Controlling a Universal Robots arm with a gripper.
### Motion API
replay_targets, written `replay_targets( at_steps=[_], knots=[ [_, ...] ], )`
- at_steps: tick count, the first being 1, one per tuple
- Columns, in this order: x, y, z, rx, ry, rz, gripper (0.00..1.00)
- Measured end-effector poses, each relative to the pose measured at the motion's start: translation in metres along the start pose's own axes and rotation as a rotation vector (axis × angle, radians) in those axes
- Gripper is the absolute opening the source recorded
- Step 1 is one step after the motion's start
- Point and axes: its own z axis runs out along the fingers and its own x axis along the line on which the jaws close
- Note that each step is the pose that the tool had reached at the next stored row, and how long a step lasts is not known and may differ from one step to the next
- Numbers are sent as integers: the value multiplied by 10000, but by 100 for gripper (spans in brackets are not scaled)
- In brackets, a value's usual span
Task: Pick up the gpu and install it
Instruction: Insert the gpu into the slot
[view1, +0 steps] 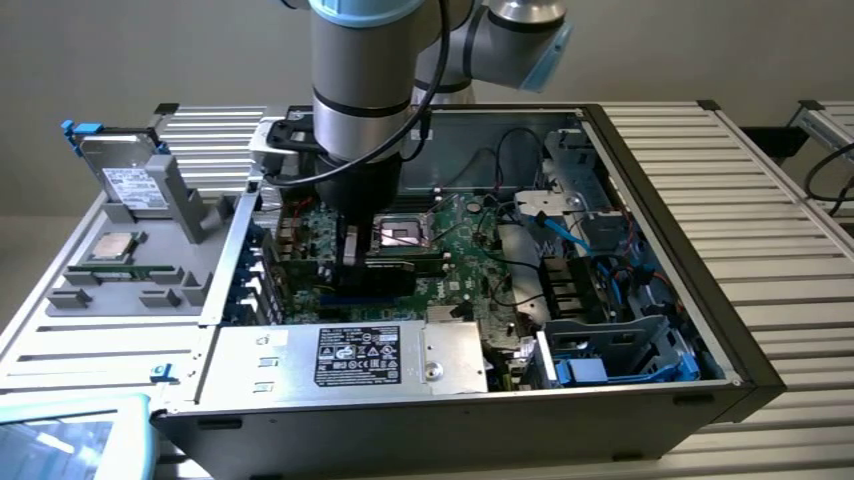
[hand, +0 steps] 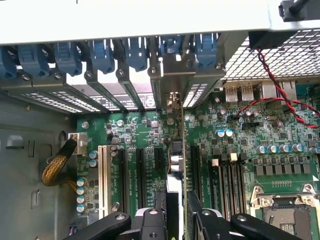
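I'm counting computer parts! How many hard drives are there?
1: the hard drive stands in the gray holder at the exterior view's left. Others may hide inside the case.

The arm (view1: 360, 80) reaches straight down, its gripper (view1: 354, 258) closed to a narrow gap.

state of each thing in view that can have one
pc case: open, insides exposed
gpu: on edge at the motherboard slots, gripped
gripper: shut on the gpu
hard drive: standing in the gray holder outside the case
cpu chip: lying flat on that holder
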Motion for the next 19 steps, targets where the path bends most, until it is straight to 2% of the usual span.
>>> replay_targets(
  at_steps=[19],
  knots=[
    [1, 11, 48, -8, 5, -1, 28]
  ],
)
